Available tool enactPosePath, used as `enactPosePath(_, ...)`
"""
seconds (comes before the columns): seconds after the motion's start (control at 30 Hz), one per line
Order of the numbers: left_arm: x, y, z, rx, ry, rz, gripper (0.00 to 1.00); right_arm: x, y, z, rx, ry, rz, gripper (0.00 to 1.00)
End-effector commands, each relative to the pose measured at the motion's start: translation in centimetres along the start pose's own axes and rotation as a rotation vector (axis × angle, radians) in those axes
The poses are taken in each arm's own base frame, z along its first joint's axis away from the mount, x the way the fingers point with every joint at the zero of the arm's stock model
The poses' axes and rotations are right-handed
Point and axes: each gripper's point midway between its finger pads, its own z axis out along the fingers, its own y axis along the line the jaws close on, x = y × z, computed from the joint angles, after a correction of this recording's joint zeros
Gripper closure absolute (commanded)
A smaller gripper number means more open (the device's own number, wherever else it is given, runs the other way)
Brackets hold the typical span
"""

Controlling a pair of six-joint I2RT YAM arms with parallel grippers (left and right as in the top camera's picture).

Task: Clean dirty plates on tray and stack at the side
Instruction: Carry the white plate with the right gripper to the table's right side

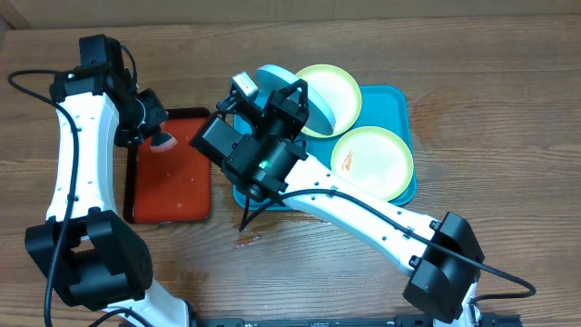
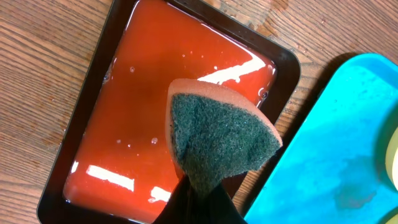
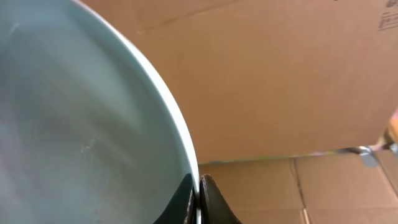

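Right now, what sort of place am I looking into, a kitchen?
Probably a lab or workshop test bench rather than a kitchen: a wooden table, cardboard boxes nearby, and plastic plates on a teal tray, with a sponge for practice cleaning.

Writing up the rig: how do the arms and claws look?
The left arm and right arm have white links, black joints and black cables. The left claw and right claw are black. A green light glows near the right wrist.
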Motion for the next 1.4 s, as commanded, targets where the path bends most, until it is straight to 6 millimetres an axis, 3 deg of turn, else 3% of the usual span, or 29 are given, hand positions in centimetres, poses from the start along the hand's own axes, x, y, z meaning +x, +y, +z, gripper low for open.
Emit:
enactPosePath(0.0, -0.1, 0.0, -0.5, 0.007, -0.012, -0.009, 0.96, -0.1, 1.8, 0.1, -0.243, -0.013, 0.207, 0.96)
enactPosePath(0.07, -0.1, 0.0, -0.5, 0.007, -0.012, -0.009, 0.96, 0.5, 4.8, 0.6, -0.428, 0.006, 0.179, 0.96)
enactPosePath(0.1, -0.1, 0.0, -0.5, 0.007, -0.012, -0.009, 0.96, 1.1, 5.1, 1.2, -0.463, 0.030, 0.173, 0.96)
enactPosePath(0.17, -0.1, 0.0, -0.5, 0.007, -0.012, -0.009, 0.96, 2.0, 3.7, 2.6, -0.416, 0.072, 0.231, 0.96)
enactPosePath(0.23, -0.1, 0.0, -0.5, 0.007, -0.013, -0.009, 0.96, 2.6, 1.9, 4.7, -0.395, 0.113, 0.399, 0.96)
enactPosePath(0.33, -0.1, 0.0, -0.5, 0.007, -0.012, -0.009, 0.96, 3.7, 1.6, 7.0, -0.535, 0.175, 0.574, 0.96)
enactPosePath(0.4, -0.1, 0.0, -0.5, 0.007, -0.012, -0.009, 0.96, 5.3, 2.8, 9.2, -0.772, 0.241, 0.670, 0.96)
enactPosePath(0.53, -0.1, 0.0, -0.5, 0.007, -0.013, -0.009, 0.96, 9.1, 3.8, 12.7, -1.051, 0.369, 0.834, 0.96)
enactPosePath(0.6, -0.2, 0.0, -0.5, 0.007, -0.014, -0.009, 0.96, 12.7, 3.5, 15.4, -1.123, 0.466, 0.940, 0.96)
enactPosePath(0.7, -0.2, 0.0, -0.5, 0.008, -0.016, -0.008, 0.96, 18.3, 2.9, 19.4, -1.083, 0.598, 1.046, 0.96)
enactPosePath(0.87, -0.2, -0.1, -0.5, 0.008, -0.016, -0.008, 0.96, 26.5, 2.4, 24.2, -0.990, 0.779, 1.229, 0.96)
enactPosePath(0.9, -0.2, -0.1, -0.5, 0.008, -0.017, -0.008, 0.96, 29.7, 2.7, 25.6, -0.949, 0.858, 1.300, 0.96)
enactPosePath(0.93, -0.2, -0.1, -0.5, 0.009, -0.017, -0.008, 0.96, 31.2, 3.0, 26.2, -0.937, 0.890, 1.322, 0.96)
enactPosePath(1.2, -0.3, -0.1, -0.5, 0.009, -0.020, -0.008, 0.96, 38.0, 5.7, 28.6, -0.859, 1.037, 1.358, 0.96)
enactPosePath(1.33, -0.4, -0.1, -0.5, 0.010, -0.023, -0.008, 0.96, 39.1, 7.0, 28.8, -0.868, 1.074, 1.349, 0.96)
enactPosePath(1.37, -0.4, -0.2, -0.4, 0.011, -0.024, -0.006, 0.96, 39.1, 7.1, 28.8, -0.874, 1.072, 1.340, 0.90)
